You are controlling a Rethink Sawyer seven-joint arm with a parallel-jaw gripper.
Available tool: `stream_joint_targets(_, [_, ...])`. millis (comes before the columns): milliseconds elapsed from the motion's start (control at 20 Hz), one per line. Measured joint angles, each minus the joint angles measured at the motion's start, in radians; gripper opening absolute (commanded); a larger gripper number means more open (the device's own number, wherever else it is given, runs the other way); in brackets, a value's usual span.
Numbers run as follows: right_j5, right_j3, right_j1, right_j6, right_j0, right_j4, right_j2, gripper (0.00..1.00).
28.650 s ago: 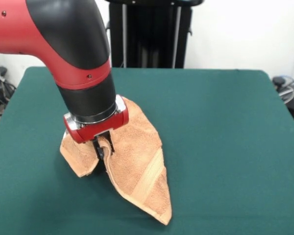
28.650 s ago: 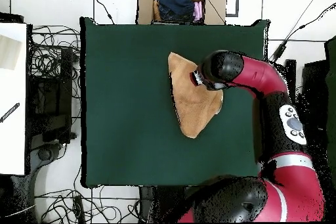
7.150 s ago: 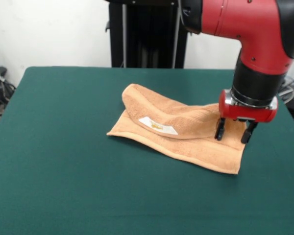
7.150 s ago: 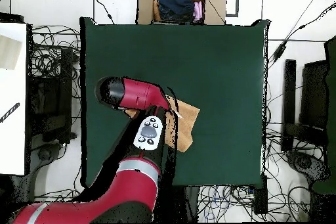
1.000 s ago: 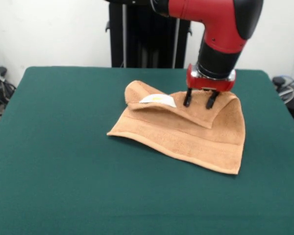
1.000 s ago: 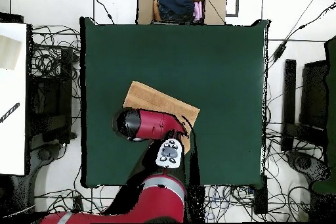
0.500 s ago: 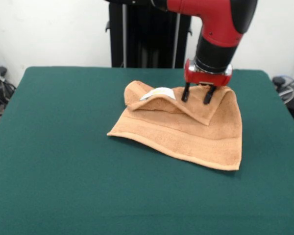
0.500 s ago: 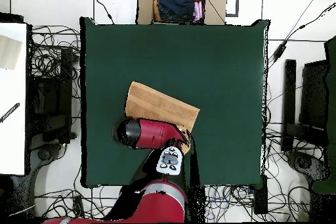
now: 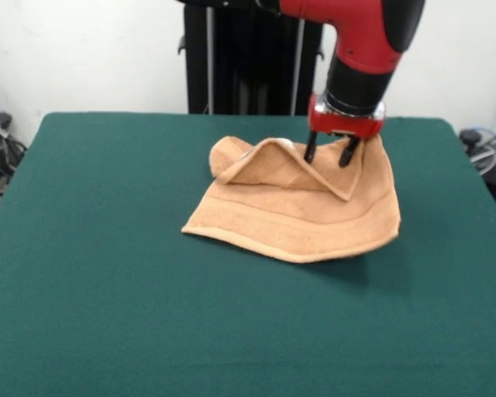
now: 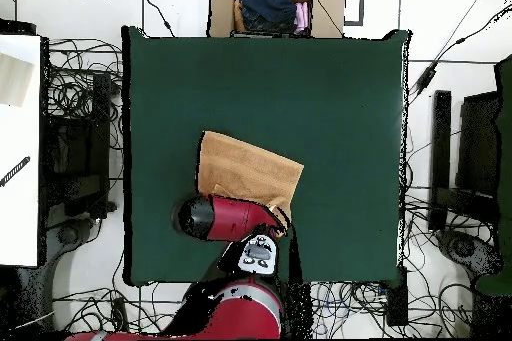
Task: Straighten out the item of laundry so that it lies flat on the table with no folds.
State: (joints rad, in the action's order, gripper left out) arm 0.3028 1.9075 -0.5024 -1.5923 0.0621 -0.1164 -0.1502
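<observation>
The black two-fingered gripper [image 9: 328,154], jaws parted yet seemingly gripping the peach-orange terry towel [image 9: 293,207], lifts its one-o'clock fold off the dark green felt table [image 9: 107,248]; best drag it outward low and steady.

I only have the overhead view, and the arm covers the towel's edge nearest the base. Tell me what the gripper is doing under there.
Observer: The gripper is open on the towel at its far edge, holding that edge raised off the table.
Operator: Report any folds I'm missing.
Observer: A flap is doubled over beside the gripper and peaks in a ridge. The far corner at the left of the front view is curled.
Operator: Give me the near edge.
Observer: Its right corner floats above the table with a shadow beneath it. The left end lies flat.
</observation>
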Motion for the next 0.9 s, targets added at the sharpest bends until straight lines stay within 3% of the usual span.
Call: stream_joint_targets(900, [-0.060, 0.113, -0.019, 0.000, 0.048, -0.001, 0.000, 1.00])
